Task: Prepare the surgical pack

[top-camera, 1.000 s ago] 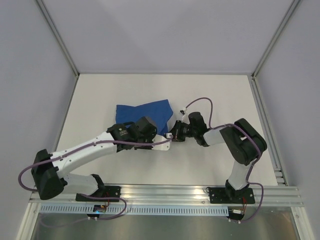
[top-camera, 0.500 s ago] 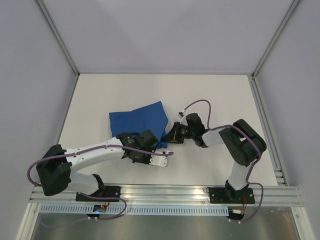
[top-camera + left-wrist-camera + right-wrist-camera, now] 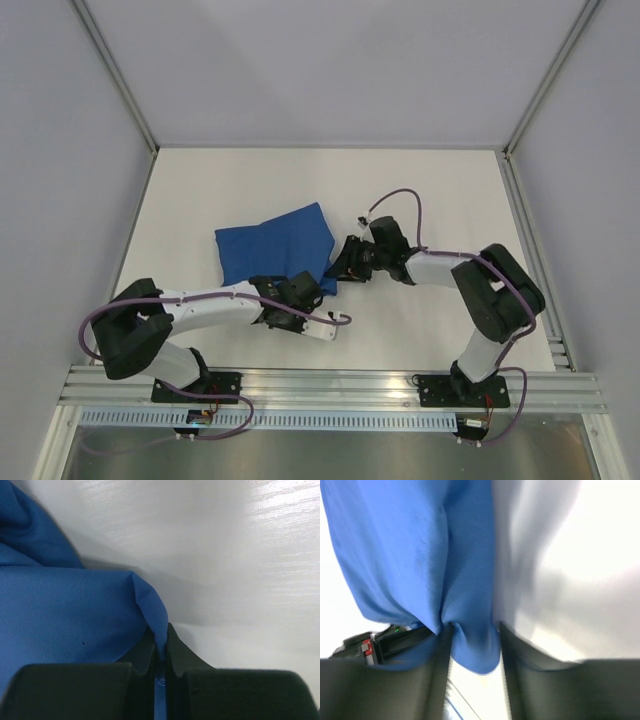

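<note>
Blue cloth, the surgical pack [image 3: 270, 250], was laid on the counter [image 3: 420, 190]. One corner was pinched by the left tool [image 3: 159, 636], likely for pulling flat; the right tool [image 3: 472, 640] was held open around a fold.

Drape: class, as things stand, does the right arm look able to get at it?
Probably yes. The right pincer sits at the drape's right edge, with a blue fold between its fingers; whether it grips is unclear. Nothing blocks it.
</note>
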